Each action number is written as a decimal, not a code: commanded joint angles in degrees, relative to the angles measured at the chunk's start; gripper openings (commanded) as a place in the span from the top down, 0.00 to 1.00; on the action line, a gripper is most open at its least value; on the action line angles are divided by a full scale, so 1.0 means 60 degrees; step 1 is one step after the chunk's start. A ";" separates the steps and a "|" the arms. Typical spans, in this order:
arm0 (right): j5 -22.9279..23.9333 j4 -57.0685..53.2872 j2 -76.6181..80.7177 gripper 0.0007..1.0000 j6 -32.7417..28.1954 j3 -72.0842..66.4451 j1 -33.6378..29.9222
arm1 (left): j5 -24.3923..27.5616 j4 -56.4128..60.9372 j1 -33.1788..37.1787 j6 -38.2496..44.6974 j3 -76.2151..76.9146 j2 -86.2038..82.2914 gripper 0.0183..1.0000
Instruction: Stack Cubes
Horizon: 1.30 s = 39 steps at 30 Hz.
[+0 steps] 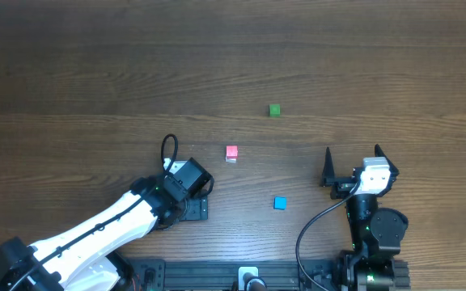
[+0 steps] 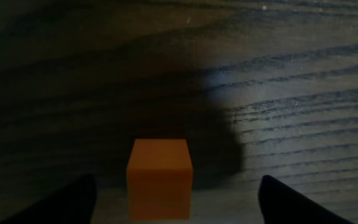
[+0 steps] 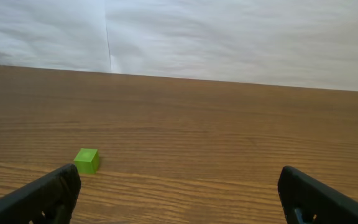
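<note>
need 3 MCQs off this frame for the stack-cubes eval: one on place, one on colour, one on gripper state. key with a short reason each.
1. In the top view, where does the green cube lie relative to the pink cube?
A) nearer the arm bases
B) farther from the arm bases
C) stacked on it

2. What colour is the cube between the left gripper fingers?
A) blue
B) green
C) orange

3. How do the right gripper fingers stand?
A) open, nothing between them
B) shut on a cube
C) shut on nothing

Key:
1 B: it sits higher up the top view, apart from the pink one.
2 C: the left wrist view shows it orange, between the spread fingers.
3 A: both fingers stand wide apart over bare table.
</note>
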 commanded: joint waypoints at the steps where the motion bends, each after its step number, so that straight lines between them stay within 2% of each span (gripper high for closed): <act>1: -0.0106 -0.0011 -0.0069 0.01 -0.0040 -0.0055 -0.0069 | 0.0084 -0.0036 0.0047 0.0022 0.0171 0.0051 0.31; 2: -0.0106 -0.0015 -0.0069 0.01 -0.0040 -0.0055 -0.0069 | 0.0080 -0.0036 0.0047 0.0022 0.0171 0.0051 0.36; 11: -0.0102 -0.0011 -0.0069 0.01 -0.0040 -0.0055 -0.0069 | -0.0131 -0.0168 0.0047 -0.0328 0.0171 0.0055 0.51; 25: -0.0102 -0.0015 -0.0069 0.01 -0.0040 -0.0055 -0.0069 | -0.0273 -0.0135 0.0047 -0.0557 0.0171 0.0353 0.55; 35: -0.0102 -0.0011 -0.0069 0.01 -0.0040 -0.0055 -0.0069 | -0.0353 -0.0106 0.0047 -0.0557 0.0171 0.0357 0.64; 39: -0.0102 -0.0011 -0.0069 0.01 -0.0040 -0.0055 -0.0069 | -0.0423 -0.0073 0.0047 -0.0557 0.0171 0.0357 0.71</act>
